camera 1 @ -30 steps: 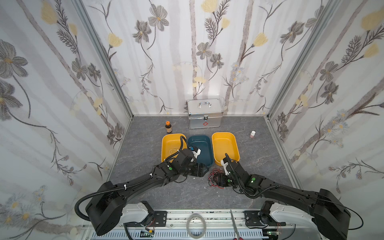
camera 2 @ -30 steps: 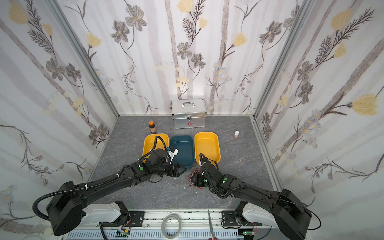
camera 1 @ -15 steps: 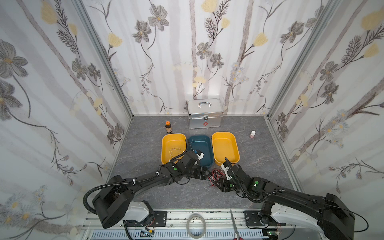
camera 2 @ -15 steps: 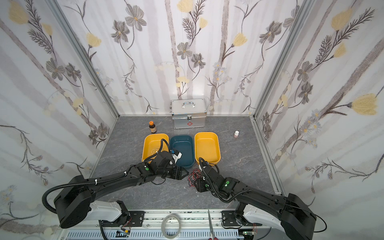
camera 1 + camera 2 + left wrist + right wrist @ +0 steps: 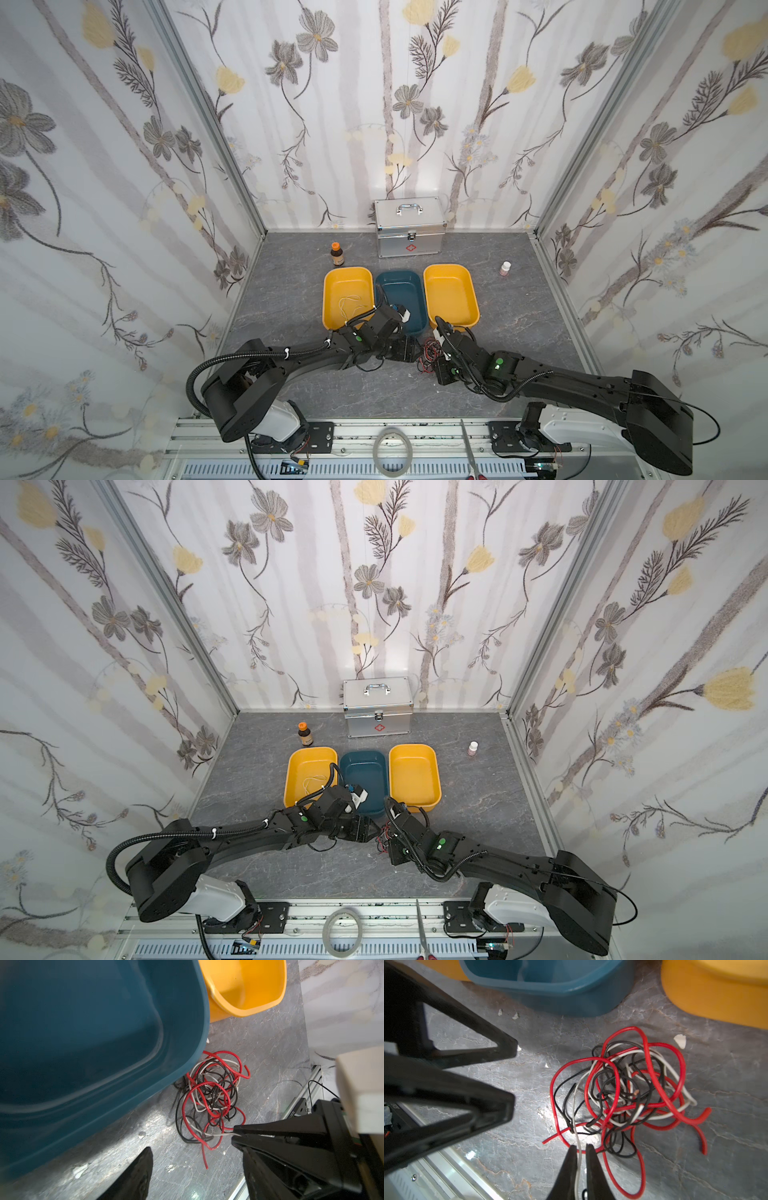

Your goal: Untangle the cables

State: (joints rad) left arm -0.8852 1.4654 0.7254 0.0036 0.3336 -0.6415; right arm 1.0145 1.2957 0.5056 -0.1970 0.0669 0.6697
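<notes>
The cables (image 5: 212, 1097) are a knot of thin red, white and black wires on the grey floor just in front of the blue tray, seen in both top views (image 5: 430, 353) (image 5: 382, 837). My right gripper (image 5: 579, 1148) is shut on one white cable (image 5: 576, 1126) that leads out of the knot's near side. My left gripper (image 5: 195, 1155) stands open beside the knot with nothing held; it also shows in the right wrist view (image 5: 511, 1076). The two grippers (image 5: 409, 349) (image 5: 441, 368) nearly meet. Another white cable (image 5: 351, 305) lies in the left yellow tray.
Three trays stand in a row behind the knot: yellow (image 5: 332, 282), blue (image 5: 399, 276), yellow (image 5: 446, 270). A metal case (image 5: 409, 226), a brown bottle (image 5: 337, 254) and a small white bottle (image 5: 505, 268) stand further back. A tape ring (image 5: 392, 451) and scissors (image 5: 469, 453) lie on the front rail.
My right gripper has closed on the white cable at the knot's near edge. My left gripper has moved down, closer to the knot, and stays open.
</notes>
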